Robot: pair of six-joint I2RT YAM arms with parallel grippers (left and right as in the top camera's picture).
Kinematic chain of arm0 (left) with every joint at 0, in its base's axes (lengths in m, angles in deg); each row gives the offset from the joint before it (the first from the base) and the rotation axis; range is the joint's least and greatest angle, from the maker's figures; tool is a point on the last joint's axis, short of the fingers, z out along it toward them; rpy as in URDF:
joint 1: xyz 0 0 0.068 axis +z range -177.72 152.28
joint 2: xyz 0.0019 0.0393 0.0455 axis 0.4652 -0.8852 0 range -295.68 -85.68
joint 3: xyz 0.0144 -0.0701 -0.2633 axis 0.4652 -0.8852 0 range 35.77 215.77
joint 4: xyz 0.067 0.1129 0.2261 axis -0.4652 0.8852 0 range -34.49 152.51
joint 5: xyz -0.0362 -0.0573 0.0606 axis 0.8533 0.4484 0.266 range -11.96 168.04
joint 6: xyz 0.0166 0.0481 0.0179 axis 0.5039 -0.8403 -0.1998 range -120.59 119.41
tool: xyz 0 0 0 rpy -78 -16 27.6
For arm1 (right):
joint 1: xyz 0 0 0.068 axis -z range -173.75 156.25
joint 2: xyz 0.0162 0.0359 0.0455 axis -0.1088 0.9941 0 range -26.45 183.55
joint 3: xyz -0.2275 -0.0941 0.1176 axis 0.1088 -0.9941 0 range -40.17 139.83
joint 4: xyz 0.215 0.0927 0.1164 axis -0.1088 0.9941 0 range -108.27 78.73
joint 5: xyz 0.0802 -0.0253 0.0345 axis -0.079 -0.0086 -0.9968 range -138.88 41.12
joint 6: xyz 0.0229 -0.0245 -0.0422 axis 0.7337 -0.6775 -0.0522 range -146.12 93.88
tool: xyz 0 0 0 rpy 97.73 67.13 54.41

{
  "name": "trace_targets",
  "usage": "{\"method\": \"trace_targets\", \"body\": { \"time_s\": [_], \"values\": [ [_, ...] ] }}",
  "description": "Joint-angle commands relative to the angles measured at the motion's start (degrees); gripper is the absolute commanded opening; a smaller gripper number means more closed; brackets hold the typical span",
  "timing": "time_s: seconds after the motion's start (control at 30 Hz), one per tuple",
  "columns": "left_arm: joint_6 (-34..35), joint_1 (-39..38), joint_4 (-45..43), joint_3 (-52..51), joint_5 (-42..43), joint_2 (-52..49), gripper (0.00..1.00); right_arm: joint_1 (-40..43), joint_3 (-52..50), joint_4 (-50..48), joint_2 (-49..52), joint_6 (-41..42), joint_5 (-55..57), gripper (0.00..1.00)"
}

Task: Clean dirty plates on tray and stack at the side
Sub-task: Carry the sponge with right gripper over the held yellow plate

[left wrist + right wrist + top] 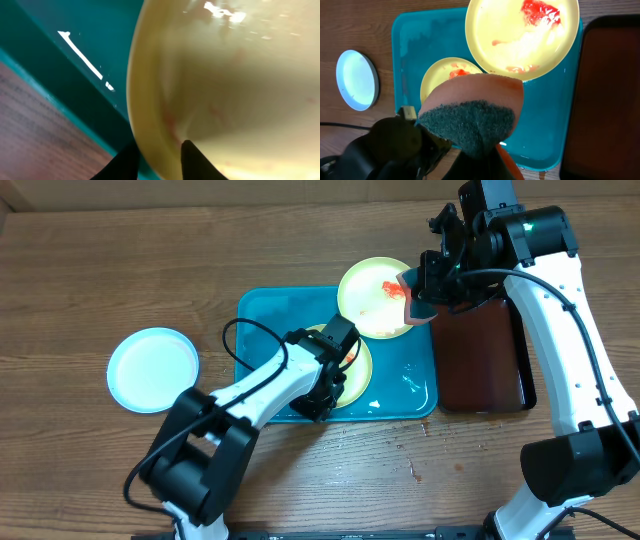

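Left wrist: my left jaws are closing on the near yellow-green plate [225, 85] shallowly at its rim, right jaws clamp the sponge [470, 117]; sauce-slick, it may slip.

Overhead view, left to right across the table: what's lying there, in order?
light-blue-rimmed plate → teal tray → dark reddish tray

So: sauce-smeared round yellow-green plate [368, 308] at the far-right corner of the big teal-blue rectangular plastic tray [262, 315], second yellow-green plate [360, 375] mid-tray, round light-blue plate [153, 370] off its left.
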Motion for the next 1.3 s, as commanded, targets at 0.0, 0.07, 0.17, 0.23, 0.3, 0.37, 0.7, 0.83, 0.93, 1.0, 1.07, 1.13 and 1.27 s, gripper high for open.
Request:
{"method": "trace_targets", "body": {
  "time_s": [0.0, 0.07, 0.17, 0.23, 0.3, 0.37, 0.7, 0.83, 0.93, 1.0, 1.07, 1.13, 1.27],
  "values": [
    [0.7, 0.1, -0.2, -0.6, 1.1, -2.4, 0.25, -0.2, 0.5, 0.1, -0.5, -0.3, 0.0, 0.04],
    [0.7, 0.4, -0.2, -0.6, 1.1, -2.4, 0.23, -0.2, 0.5, 0.0, -0.5, -0.3, 0.0, 0.04],
    [-0.2, 1.1, -0.2, -0.6, 1.2, -2.4, 0.19, -0.2, 0.5, 0.0, -0.5, -0.3, 0.0, 0.04],
    [-2.1, 1.8, -0.2, -0.5, 1.7, -2.4, 0.12, -0.2, 0.5, 0.0, -0.5, -0.3, 0.0, 0.04],
    [-6.1, 2.9, -0.2, 0.0, 3.3, -2.4, 0.04, -0.2, 0.5, 0.0, -0.5, -0.3, 0.0, 0.04],
    [-11.7, 4.4, 0.0, 0.7, 4.2, -2.4, 0.04, -0.2, 0.5, -0.1, -0.5, -0.2, 0.0, 0.04],
    [-34.5, 13.5, 3.1, 2.5, 3.9, -2.4, 0.04, -0.2, 0.5, -0.5, -0.5, -0.2, 0.0, 0.04],
    [-46.9, 17.3, 3.1, 2.5, 1.2, -2.4, 0.04, -0.5, 0.4, -0.5, -0.5, -0.2, 0.0, 0.04],
    [-54.8, 19.0, 2.4, 2.5, -3.3, -2.4, 0.04, -1.2, 0.3, -0.7, -0.4, -0.2, 0.0, 0.04],
    [-63.8, 19.9, 1.0, 2.5, -6.1, -2.4, 0.04, -2.2, -0.3, -1.7, -0.3, 0.0, -0.1, 0.04],
    [-74.4, 20.3, -0.1, 2.5, -6.5, -2.4, 0.04, -3.2, -1.2, -3.0, -0.3, 1.2, 0.0, 0.04],
    [-81.9, 20.3, -0.5, 2.5, -6.5, -2.4, 0.04, -4.3, -2.3, -4.7, -0.3, 3.3, 0.0, 0.04],
    [-87.5, 20.3, -0.8, 2.5, -6.5, -2.4, 0.04, -6.6, -5.7, -9.2, -0.3, 7.5, 0.0, 0.04]
  ]
}}
